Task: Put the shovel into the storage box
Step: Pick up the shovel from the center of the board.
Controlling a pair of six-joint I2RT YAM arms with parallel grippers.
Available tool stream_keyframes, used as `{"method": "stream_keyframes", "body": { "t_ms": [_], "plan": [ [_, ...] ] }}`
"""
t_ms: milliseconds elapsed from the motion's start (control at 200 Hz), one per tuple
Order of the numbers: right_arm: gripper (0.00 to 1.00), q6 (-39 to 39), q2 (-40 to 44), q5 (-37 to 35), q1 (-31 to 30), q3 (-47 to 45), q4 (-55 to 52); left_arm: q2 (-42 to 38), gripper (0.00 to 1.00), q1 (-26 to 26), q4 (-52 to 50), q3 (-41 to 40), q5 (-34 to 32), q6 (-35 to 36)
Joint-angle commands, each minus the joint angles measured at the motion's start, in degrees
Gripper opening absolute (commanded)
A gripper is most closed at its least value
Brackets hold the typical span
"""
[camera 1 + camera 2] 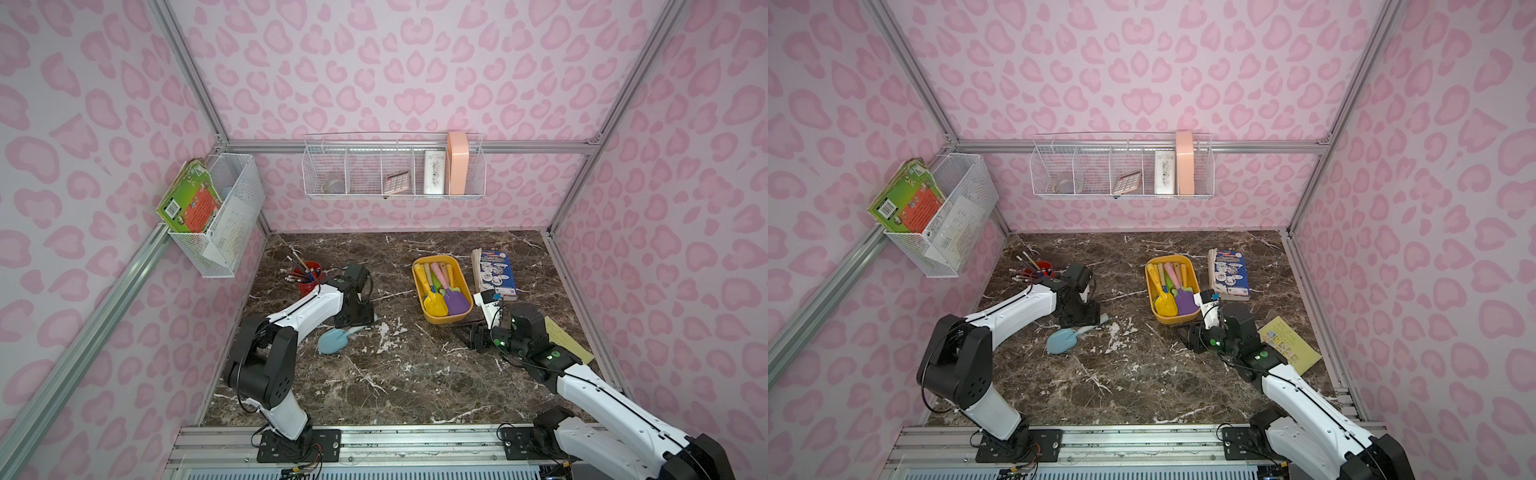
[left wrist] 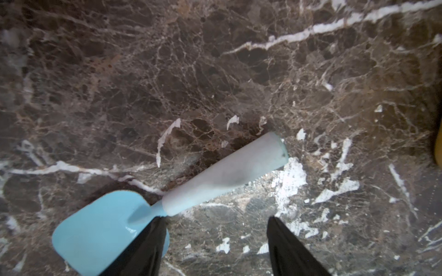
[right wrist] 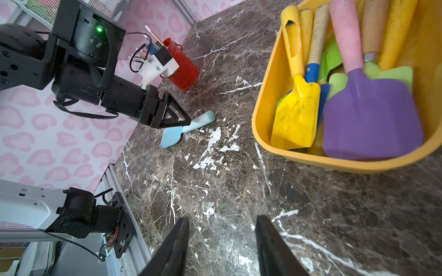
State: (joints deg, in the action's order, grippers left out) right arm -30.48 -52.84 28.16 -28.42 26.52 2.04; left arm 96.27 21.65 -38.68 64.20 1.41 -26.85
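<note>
Fingers (image 2: 148, 246) of your left gripper (image 2: 215, 221) hang spread, empty, at the blue shovel (image 1: 332, 341), flat left of centre in a top view, well apart from the storage box (image 1: 449, 319). Likely light, stiff, slick: pinch its handle.

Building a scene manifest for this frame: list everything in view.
Plastic toy shovel: 1, light blue, flat on table
Shallow plastic storage box: 1, yellow-orange, table right of centre
Toy shovels in box: several, yellow, purple, green
Round pencil cup: 1, red, table back left
Softcover book: 1, blue cover, right of box
Paper sheet: 1, pale yellow, partly under right arm
Wire mesh baskets: 2, white, back and left walls
Marble table: 1, dark brown
Left gripper: black, open, above the shovel
Right gripper: black, open, empty, beside box
</note>
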Motion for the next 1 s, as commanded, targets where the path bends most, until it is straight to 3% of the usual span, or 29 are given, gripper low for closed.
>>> {"method": "stream_keyframes", "body": {
  "t_ms": [0, 585, 995],
  "plan": [
    [0.48, -1.0, 0.4, 0.3, 0.0, -0.6, 2.2, 0.1, 0.72, -0.1, 2.4, -1.0, 2.4, 1.3],
    [0.48, -2.9, -0.7, 0.5, 0.0, -2.2, 4.7, 3.1, 0.66, 0.1, 3.6, -3.2, 5.3, 0.8],
    [0.48, -3.9, -1.9, 0.8, -0.1, -2.5, 6.2, 5.0, 0.61, 3.4, 0.3, -1.6, 1.1, 0.9]
  ]
}}
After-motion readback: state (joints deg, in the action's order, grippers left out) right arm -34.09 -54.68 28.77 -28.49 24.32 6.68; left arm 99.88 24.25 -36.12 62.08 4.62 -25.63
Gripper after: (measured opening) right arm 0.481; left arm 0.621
